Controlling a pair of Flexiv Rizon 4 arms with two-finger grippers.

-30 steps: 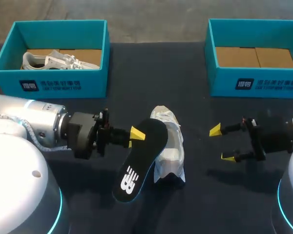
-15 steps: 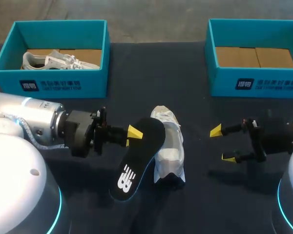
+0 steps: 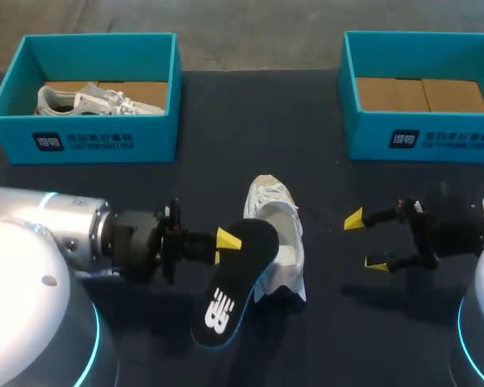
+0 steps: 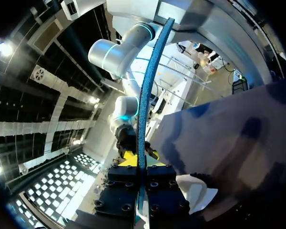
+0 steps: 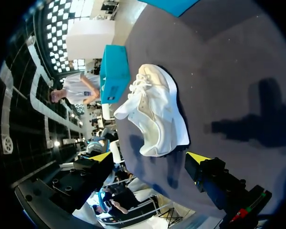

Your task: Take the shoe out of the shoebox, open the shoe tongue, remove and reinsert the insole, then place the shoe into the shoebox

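Insole (image 3: 230, 286) apparently pinched in left claw (image 3: 226, 240) | right claw (image 3: 365, 240) wide open

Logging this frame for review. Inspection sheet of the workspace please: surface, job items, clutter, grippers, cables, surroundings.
Surface: dark table.
Job's things: white shoe on the table between the arms. Black insole is out of it, held up at a slant. Left shoebox holds a second shoe. Right shoebox shows only its cardboard floor.
Clutter: nothing seen.
Grippers: left gripper shut on the insole's edge. Right gripper open, holding nothing, beside the shoe.
Cables: nothing seen on the table.
Surroundings: nothing seen reaching over the table.
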